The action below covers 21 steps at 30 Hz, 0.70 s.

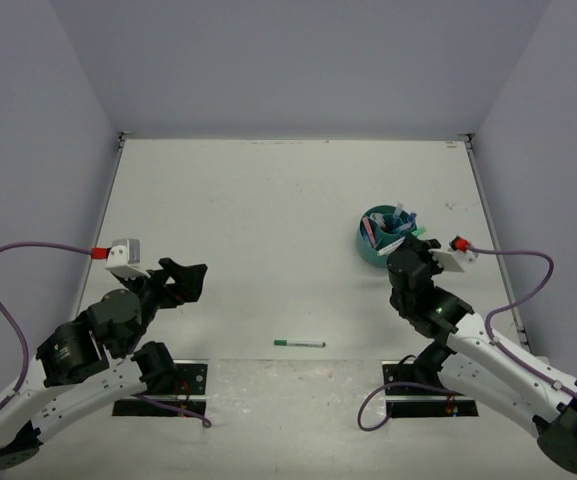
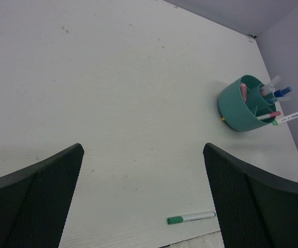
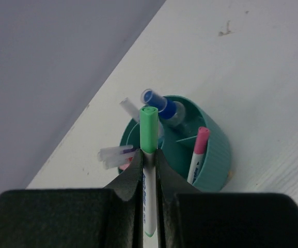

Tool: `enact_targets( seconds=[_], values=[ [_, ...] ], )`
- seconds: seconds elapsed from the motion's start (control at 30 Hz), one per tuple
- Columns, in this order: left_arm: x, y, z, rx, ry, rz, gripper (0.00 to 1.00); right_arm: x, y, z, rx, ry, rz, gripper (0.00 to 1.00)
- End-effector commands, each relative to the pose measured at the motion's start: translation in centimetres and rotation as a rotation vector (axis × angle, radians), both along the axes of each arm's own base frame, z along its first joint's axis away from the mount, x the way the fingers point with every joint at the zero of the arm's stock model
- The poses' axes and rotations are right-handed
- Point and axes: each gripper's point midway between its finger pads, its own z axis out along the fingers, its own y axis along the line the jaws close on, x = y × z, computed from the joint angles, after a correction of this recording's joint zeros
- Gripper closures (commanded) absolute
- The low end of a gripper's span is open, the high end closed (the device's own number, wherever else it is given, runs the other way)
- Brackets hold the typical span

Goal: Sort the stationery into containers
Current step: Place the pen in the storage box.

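The round teal cup [image 1: 375,244] stands at the right of the table and holds several pens, among them a pink-capped pen [image 3: 198,153] and a clear blue-capped tube [image 3: 161,106]. My right gripper [image 3: 148,160] is shut on a green-capped white pen [image 3: 149,135] and holds it just above the near rim of the cup [image 3: 210,165]. A second green-capped pen [image 1: 299,343] lies flat near the table's front edge; it also shows in the left wrist view [image 2: 191,217]. My left gripper [image 1: 190,280] is open and empty, hovering at the left.
Grey walls enclose the table on three sides. The cup [image 2: 244,106] stands near the right wall. The table's front edge runs just in front of the lying pen.
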Motion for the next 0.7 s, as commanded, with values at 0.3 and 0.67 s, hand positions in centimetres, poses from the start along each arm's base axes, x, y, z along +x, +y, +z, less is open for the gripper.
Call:
enact_targets(
  seconds=[0.3,0.67],
  values=[
    [0.2,-0.3,0.7,-0.020,-0.015,-0.001,0.00,1.6,-4.9,-1.2,0.183,-0.152,-0.359,1.00],
    [0.2,-0.4,0.8,-0.023,-0.019,-0.009,0.00,2.8,-3.9,-3.8,0.177,-0.050,-0.357,0.87]
  ],
)
